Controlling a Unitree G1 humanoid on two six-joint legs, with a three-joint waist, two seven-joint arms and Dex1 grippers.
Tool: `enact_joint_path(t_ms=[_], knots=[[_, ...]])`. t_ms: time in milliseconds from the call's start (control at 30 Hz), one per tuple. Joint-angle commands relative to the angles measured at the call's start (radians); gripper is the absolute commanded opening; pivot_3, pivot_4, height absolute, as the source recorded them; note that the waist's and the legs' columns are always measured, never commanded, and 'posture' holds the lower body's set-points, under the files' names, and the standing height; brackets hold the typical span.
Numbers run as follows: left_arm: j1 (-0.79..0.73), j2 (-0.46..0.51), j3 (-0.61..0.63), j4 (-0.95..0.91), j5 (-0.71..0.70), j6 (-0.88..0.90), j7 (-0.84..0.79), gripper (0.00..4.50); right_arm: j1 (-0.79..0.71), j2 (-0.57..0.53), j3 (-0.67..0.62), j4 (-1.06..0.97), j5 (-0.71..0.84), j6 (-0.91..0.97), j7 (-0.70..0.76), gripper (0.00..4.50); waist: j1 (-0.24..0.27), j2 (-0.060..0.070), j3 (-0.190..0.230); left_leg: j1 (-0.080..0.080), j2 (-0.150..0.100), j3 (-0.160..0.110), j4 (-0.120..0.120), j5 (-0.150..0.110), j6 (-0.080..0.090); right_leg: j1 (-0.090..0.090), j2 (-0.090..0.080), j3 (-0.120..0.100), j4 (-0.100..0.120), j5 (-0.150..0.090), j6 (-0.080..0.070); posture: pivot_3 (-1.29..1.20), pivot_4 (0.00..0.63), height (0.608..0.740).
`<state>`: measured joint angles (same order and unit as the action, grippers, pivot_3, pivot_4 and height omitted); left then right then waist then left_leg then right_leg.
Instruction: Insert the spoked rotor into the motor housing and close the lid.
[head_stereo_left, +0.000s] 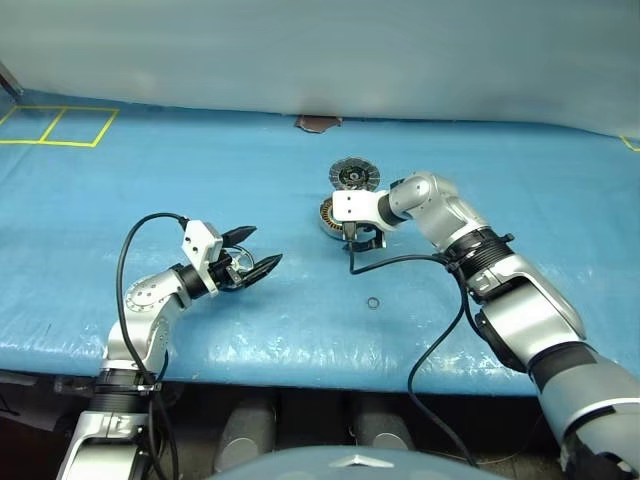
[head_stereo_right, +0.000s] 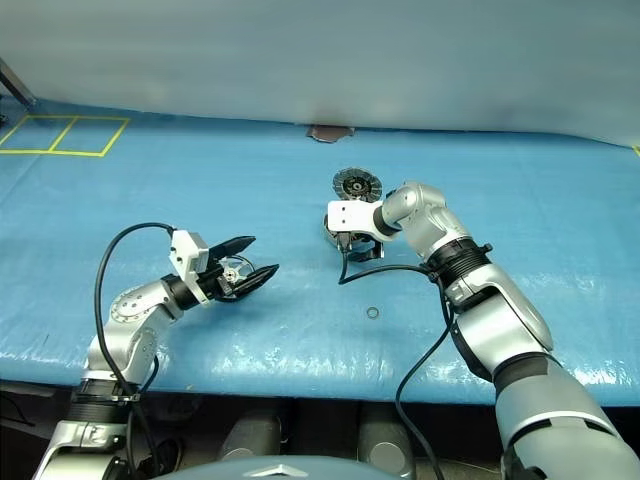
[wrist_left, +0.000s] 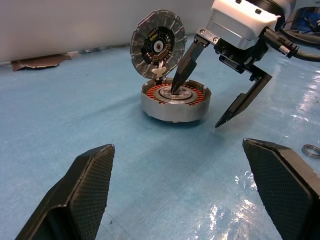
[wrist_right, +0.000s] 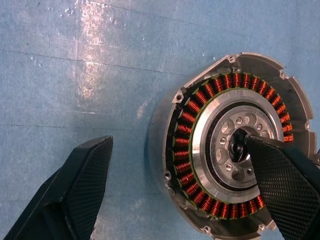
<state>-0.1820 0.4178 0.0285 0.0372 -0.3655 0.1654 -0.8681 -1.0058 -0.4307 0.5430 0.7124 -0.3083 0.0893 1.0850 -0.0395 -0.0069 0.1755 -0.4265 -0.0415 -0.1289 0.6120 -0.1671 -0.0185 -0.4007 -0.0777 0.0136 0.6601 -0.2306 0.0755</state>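
Note:
The motor housing (wrist_left: 172, 107) sits on the blue table with its copper winding ring (wrist_right: 182, 152) showing. Its lid (wrist_left: 157, 42) stands upright and open at the far edge, ribbed face toward me. My right gripper (wrist_left: 196, 109) is open and points down over the housing. One fingertip (wrist_left: 176, 89) rests at the silver centre hub, the other hangs outside the wall. My left gripper (head_stereo_left: 266, 247) is open, held level to the left and aimed at the housing. A shiny silver piece (head_stereo_right: 232, 271) shows near its finger bases; I cannot tell if it is the spoked rotor.
A small metal ring (head_stereo_left: 373, 302) lies on the blue table cover (head_stereo_left: 450, 330) in front of the housing. Yellow tape squares (head_stereo_left: 60, 127) mark the far left, and a brown patch (head_stereo_left: 318, 123) sits at the far edge. A black cable (head_stereo_left: 440, 330) hangs from my right arm.

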Motion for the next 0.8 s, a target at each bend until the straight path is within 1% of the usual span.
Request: enact_joint_path(t_ms=[33,200,300,367,633,700,800], knots=[[0.001,0.010,0.018,-0.048,-0.012,-0.006,0.007,4.50,-0.033,0.010,-0.028,0.014,0.000,-0.021,0.004,4.47,0.000,0.000,0.000,0.000,0.000,0.000,0.000,0.000,0.000,0.000,0.000,0.000,0.000,0.000,0.000,0.00,0.150,0.740],[0.005,0.010,0.018,-0.050,-0.011,-0.009,0.013,4.50,-0.040,0.027,-0.024,0.074,-0.008,-0.029,0.001,4.47,-0.002,0.000,0.000,0.000,0.000,0.000,0.000,0.000,0.000,0.000,0.000,0.000,0.000,0.000,0.000,0.00,0.150,0.740],[0.010,0.011,0.018,-0.053,-0.011,-0.010,0.018,4.50,-0.047,0.032,-0.028,0.106,-0.011,-0.034,-0.003,3.86,-0.003,0.000,0.000,0.001,0.000,0.000,0.000,0.000,0.000,0.001,0.000,0.000,0.000,0.000,0.000,0.00,0.150,0.740],[0.014,0.011,0.018,-0.054,-0.012,-0.010,0.019,4.50,-0.053,0.036,-0.030,0.128,-0.015,-0.042,-0.009,3.25,-0.003,0.000,0.000,0.001,0.000,0.000,0.000,0.000,0.000,0.001,0.000,0.000,0.001,0.000,0.000,0.00,0.150,0.740],[0.018,0.014,0.019,-0.057,-0.012,-0.010,0.023,4.50,-0.064,0.057,-0.044,0.196,-0.024,-0.052,-0.019,3.25,-0.003,0.000,0.000,0.003,0.000,0.000,0.000,0.000,-0.001,0.002,0.000,0.000,0.001,0.000,0.000,0.00,0.150,0.740],[0.018,0.015,0.019,-0.057,-0.010,-0.011,0.025,4.50,-0.060,0.059,-0.049,0.202,-0.023,-0.051,-0.012,2.87,-0.003,0.000,0.000,0.003,0.000,0.000,0.000,0.000,-0.001,0.003,0.000,0.000,0.001,0.000,0.000,0.00,0.150,0.740],[0.017,0.016,0.019,-0.056,-0.009,-0.012,0.026,4.50,-0.055,0.060,-0.052,0.203,-0.031,-0.054,-0.015,2.16,-0.004,0.000,0.000,0.007,0.000,0.000,-0.001,0.000,-0.001,0.006,0.000,0.001,0.001,0.000,0.000,0.00,0.150,0.740]])
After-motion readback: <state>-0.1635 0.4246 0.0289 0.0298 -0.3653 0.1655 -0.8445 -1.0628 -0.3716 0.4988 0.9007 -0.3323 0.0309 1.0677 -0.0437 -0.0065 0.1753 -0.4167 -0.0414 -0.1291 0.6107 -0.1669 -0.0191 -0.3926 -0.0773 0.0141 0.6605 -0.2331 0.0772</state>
